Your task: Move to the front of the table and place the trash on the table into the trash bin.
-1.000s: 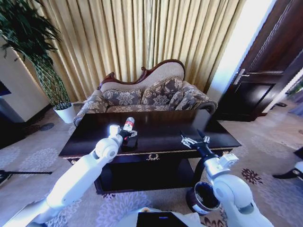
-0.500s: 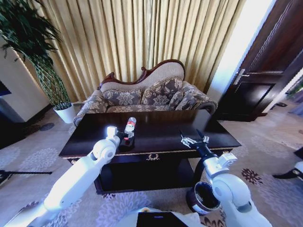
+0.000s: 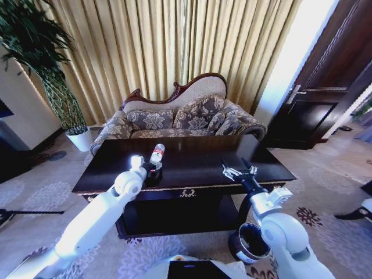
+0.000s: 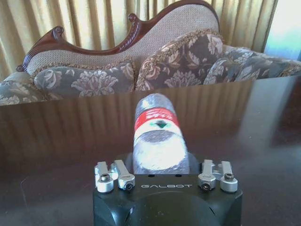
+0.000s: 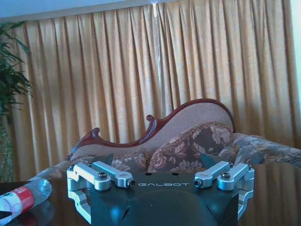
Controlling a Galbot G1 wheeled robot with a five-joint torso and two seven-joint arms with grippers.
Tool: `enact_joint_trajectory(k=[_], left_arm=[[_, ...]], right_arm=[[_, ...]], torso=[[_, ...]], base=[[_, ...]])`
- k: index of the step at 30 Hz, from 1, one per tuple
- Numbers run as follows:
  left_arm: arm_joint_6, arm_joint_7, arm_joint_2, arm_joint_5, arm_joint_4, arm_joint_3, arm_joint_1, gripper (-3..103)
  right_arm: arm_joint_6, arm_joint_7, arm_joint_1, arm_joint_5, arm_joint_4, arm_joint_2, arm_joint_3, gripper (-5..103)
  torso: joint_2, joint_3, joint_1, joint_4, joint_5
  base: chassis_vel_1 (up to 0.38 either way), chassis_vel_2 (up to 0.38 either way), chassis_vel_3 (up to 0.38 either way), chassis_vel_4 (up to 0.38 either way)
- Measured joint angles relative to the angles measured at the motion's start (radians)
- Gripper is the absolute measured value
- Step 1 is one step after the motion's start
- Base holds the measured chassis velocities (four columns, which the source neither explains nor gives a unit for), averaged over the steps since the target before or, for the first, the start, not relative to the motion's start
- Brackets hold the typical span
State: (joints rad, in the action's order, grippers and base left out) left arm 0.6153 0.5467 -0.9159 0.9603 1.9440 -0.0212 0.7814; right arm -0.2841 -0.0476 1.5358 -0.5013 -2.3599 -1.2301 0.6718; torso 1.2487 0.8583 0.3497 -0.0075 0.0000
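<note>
Left fingers [image 3: 152, 168] around bottle [image 3: 156, 153], above table [image 3: 197, 174].

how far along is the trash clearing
Done: the robot stands at the front of the table. In hand: the left gripper is closing on the bottle, still on the tabletop. The right gripper hovers open over the table's right side. Left: the bottle has yet to go into the trash bin on the floor by the robot's right arm. I can't make out other litter.

Head looks down; wrists face the sofa [image 4: 141, 61].
</note>
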Motion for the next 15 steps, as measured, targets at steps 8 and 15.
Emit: enact_joint_trajectory(k=[8, 15], left_arm=[[-0.026, -0.030, 0.007, -0.019, 0.011, 0.007, 0.010, 40], [-0.083, -0.097, 0.030, -0.160, 0.016, 0.008, 0.034, 29]], right_arm=[[0.000, -0.012, -0.003, -0.017, 0.001, 0.003, 0.003, 100], [0.000, -0.032, -0.010, -0.045, -0.006, 0.020, 0.003, 100]], torso=[[0.000, 0.000, 0.000, 0.0000, 0.0000], [0.000, 0.000, 0.000, 0.0000, -0.0001]], base=[[0.000, 0.000, 0.000, 0.000], [0.000, 0.000, 0.000, 0.000]])
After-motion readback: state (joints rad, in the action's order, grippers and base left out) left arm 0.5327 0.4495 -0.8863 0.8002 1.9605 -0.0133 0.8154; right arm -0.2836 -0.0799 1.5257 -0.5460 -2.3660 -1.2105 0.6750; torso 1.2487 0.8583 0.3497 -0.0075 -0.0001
